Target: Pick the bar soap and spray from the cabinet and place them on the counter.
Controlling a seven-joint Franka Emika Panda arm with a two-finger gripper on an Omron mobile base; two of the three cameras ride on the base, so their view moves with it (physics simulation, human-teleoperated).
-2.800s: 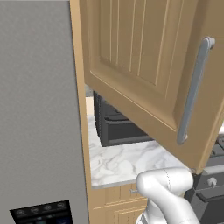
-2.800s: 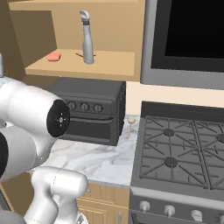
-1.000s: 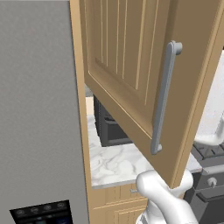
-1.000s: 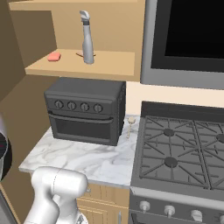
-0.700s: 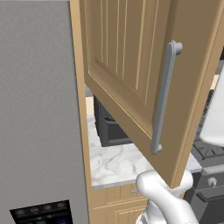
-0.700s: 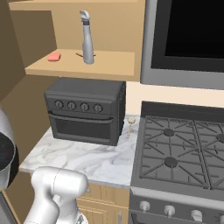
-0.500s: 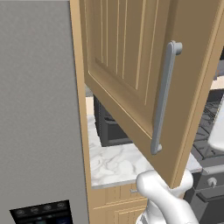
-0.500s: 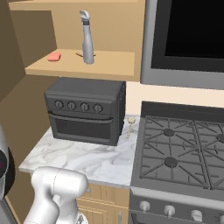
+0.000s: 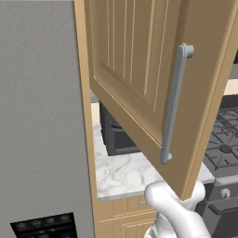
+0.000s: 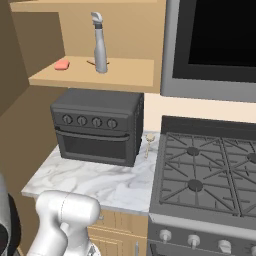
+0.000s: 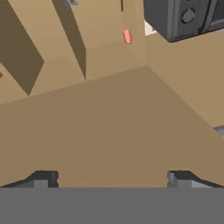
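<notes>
End effector (image 11: 111,177) spread wide, empty — rolled sideways, facing the cabinet (image 11: 109,127) — bar soap (image 11: 127,36) far ahead.

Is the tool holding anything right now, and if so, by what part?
Nothing is held: the tool is open, with only the cabinet wood in front of it.

Matt light tan grooved wooden cabinet door (image 9: 139,74) with a smooth grey metal bar handle (image 9: 173,104); white grey-veined marble surface (image 10: 100,182), polished; matt dark metal toaster oven (image 10: 97,127); grey spray bottle (image 10: 99,44), smooth.
</notes>
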